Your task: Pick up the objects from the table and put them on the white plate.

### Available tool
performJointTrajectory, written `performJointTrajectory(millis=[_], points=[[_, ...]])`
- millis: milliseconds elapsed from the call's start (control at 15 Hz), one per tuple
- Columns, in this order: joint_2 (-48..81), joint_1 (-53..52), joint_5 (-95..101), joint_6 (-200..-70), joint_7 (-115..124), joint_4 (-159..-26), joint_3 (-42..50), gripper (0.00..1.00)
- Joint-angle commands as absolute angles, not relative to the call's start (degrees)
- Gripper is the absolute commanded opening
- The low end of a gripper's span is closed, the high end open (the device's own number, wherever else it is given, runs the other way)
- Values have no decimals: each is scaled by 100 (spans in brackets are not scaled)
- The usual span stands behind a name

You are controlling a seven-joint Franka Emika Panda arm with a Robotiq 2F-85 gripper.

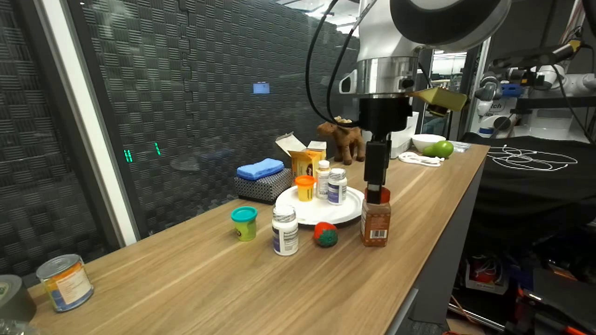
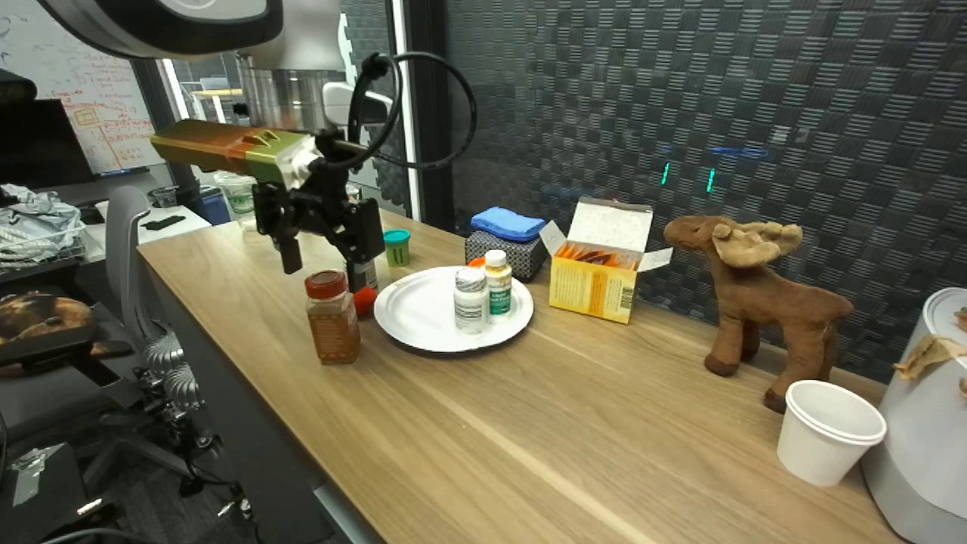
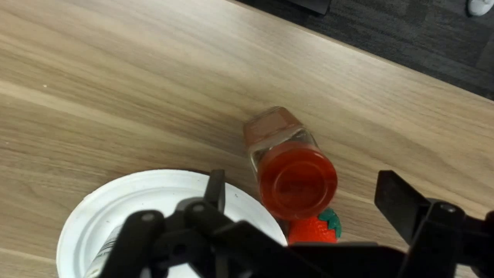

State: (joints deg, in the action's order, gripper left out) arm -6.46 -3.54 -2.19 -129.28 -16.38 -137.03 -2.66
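Directly below the pincer (image 3: 301,186), and between its two fingers (image 3: 397,200) as the wrist view looks down: the brown spice jar (image 2: 333,321), red lid (image 2: 327,282) uppermost, standing on the desk (image 1: 209,279). Pincer spread, nothing held; gap visible on both sides of the lid, neither finger seen touching it. Whether the tips flank the lid or stop slightly above, I cannot tell. Jar's long axis upright, in line with the pincer's reach; my reading is that the coming move turns on this: a slight lowering if needed, then a squeeze across lid or neck. Single arm (image 1: 389,77), so no question of which is nearer.

Pose: arm over the jar, wrist about plumb, pincer aimed nearly straight down.

To the pincer's side, partly behind one finger in the wrist view, the white plate (image 2: 414,302) carries an orange-lidded tub (image 1: 305,190), a white bottle (image 2: 471,306) and a green-labelled bottle (image 2: 498,283). Near the jar, low beside the pincer: strawberry (image 1: 324,234). Farther from the pincer: pill bottle (image 1: 285,232), green tub (image 1: 245,224). Task judged partway, these three plus the jar outstanding. Risk noted: an off-centre squeeze could tip the tall jar.
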Motion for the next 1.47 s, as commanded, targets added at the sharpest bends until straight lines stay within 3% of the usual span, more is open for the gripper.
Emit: performJointTrajectory(millis=[0, 67, 467, 933, 1400], points=[[-586, -382, -210, -13146, -1755, -13681, -247, 91], [-572, -377, -197, -13148, -1750, -13685, -247, 74], [-665, -352, -132, -13149, -1566, -13696, -246, 27], [-851, -362, 450, -12448, -1011, -13232, -333, 24], [-181, -341, 274, -12225, -1192, -12210, -262, 24]])
